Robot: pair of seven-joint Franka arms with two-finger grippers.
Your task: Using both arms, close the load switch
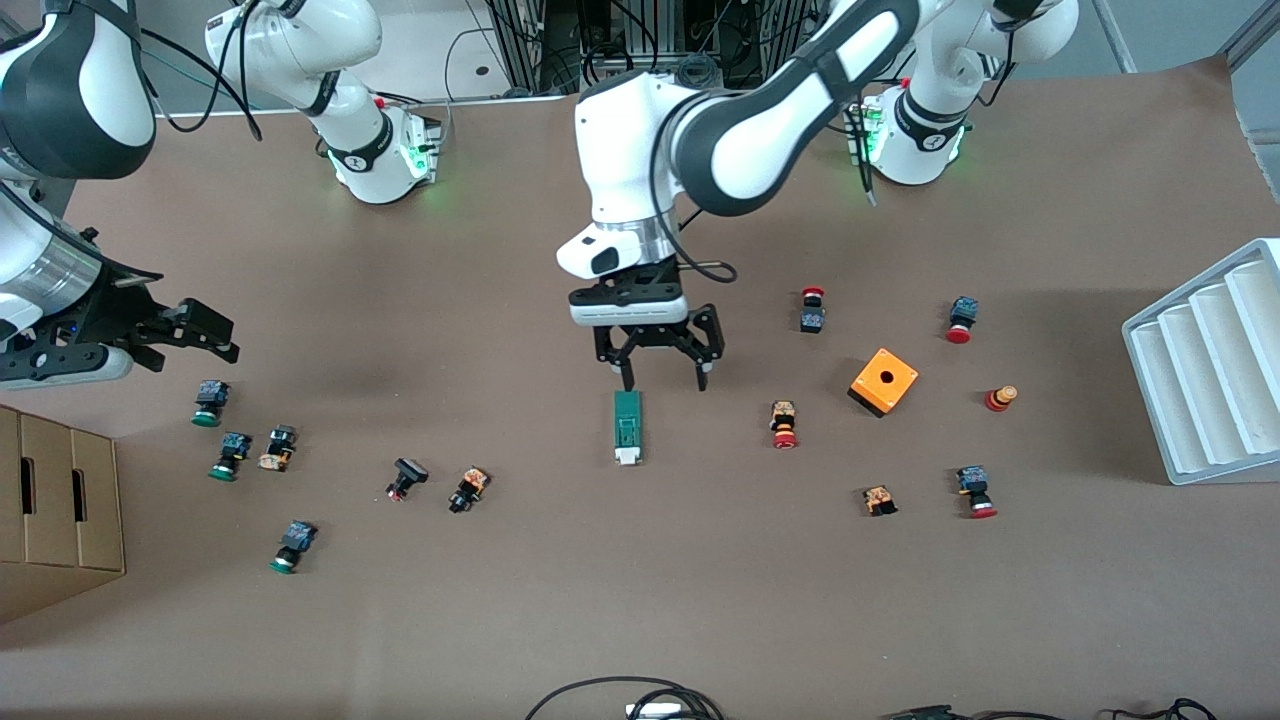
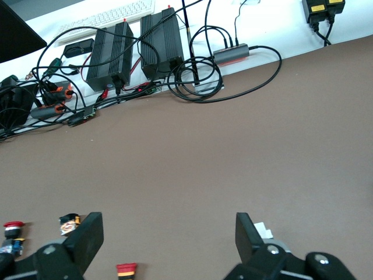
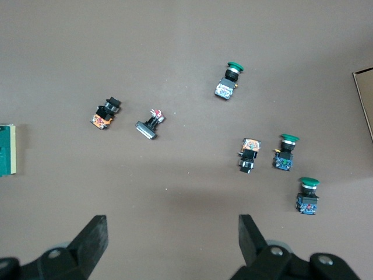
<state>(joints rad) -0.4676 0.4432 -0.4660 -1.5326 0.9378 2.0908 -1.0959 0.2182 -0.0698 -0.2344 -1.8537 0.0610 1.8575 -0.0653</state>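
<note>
The narrow green rectangular load switch (image 1: 627, 426) with its white sliding tab lies flat near the middle of the brown worktop (image 1: 640, 600), its white end toward the front camera. The left pincer (image 1: 661, 382) hangs high over the switch, fingers spread wide, gripping nothing. The right pincer (image 1: 185, 335) waits over the right arm's end of the worktop, fingers (image 3: 93, 236) likewise spread and empty, above scattered green-capped push buttons (image 3: 285, 153). An orange box with a hole (image 1: 884, 381) sits toward the left arm's end.
</note>
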